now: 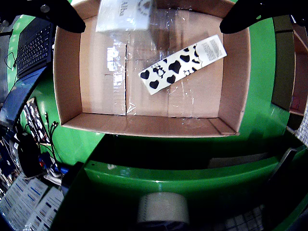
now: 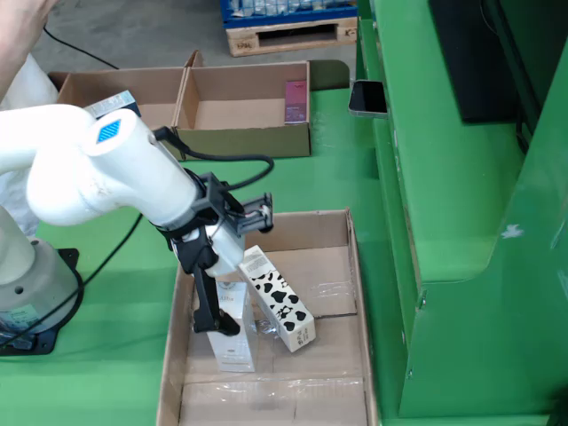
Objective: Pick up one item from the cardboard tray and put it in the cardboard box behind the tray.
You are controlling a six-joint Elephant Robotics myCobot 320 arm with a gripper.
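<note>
The cardboard tray (image 1: 67, 72) holds a long box with a black-and-white cow print (image 1: 183, 65), lying flat and diagonal. A white packet (image 1: 124, 14) with printed text lies at the top edge of the wrist view, between my two black fingers. My gripper (image 1: 154, 14) is open, one finger on each side of the packet. In the still view the gripper (image 2: 226, 311) reaches down into the tray (image 2: 328, 266) over the white packet (image 2: 232, 346). The cow-print box (image 2: 280, 303) is just right of it. The cardboard box (image 2: 244, 111) stands behind the tray and holds a pink item (image 2: 295, 99).
A second cardboard box (image 2: 115, 89) stands left of the first. A phone (image 2: 366, 98) lies on the green table by a green machine housing (image 2: 461, 222). A keyboard (image 1: 33, 45) is left of the tray and a tape roll (image 1: 163, 209) is below it.
</note>
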